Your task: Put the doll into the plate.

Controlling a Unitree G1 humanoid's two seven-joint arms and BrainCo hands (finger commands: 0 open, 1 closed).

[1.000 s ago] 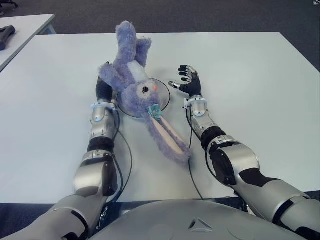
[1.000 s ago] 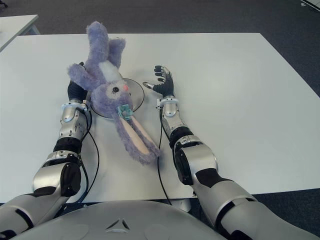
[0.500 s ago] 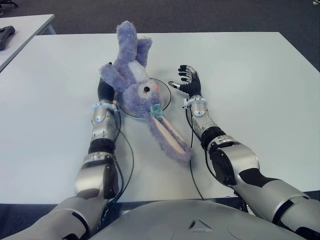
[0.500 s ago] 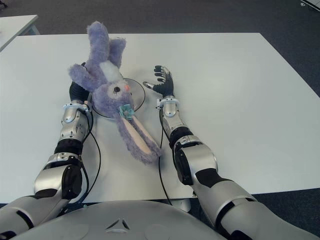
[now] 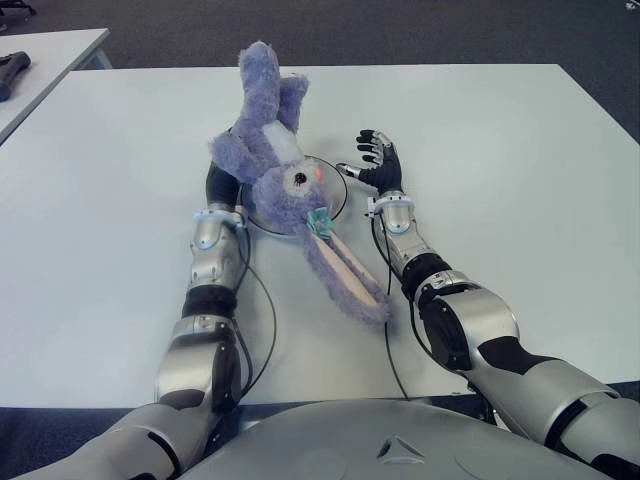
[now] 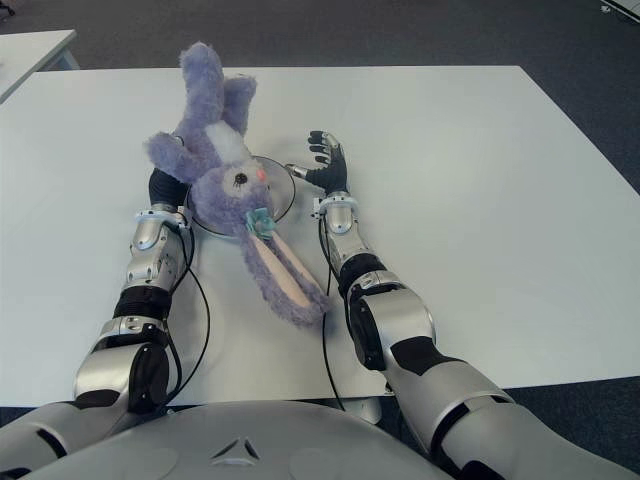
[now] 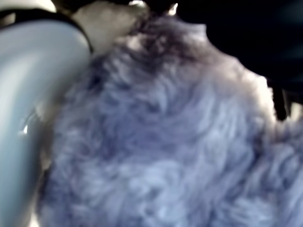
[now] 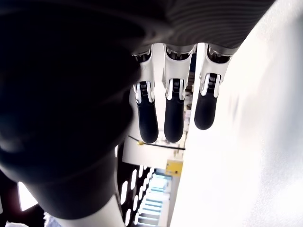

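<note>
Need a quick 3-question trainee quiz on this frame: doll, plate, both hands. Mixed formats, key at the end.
1. True or false: the right hand grips the doll.
2. Which hand carries the doll? A) left hand B) right hand C) neither
3. Fill in: the doll's head is over the ____, while its long ears trail onto the table toward the robot.

Key
1. False: it shows open beside the plate, on its right.
2. A: the left hand is hidden behind the doll; its wrist view is filled with purple fur.
3. plate
</note>
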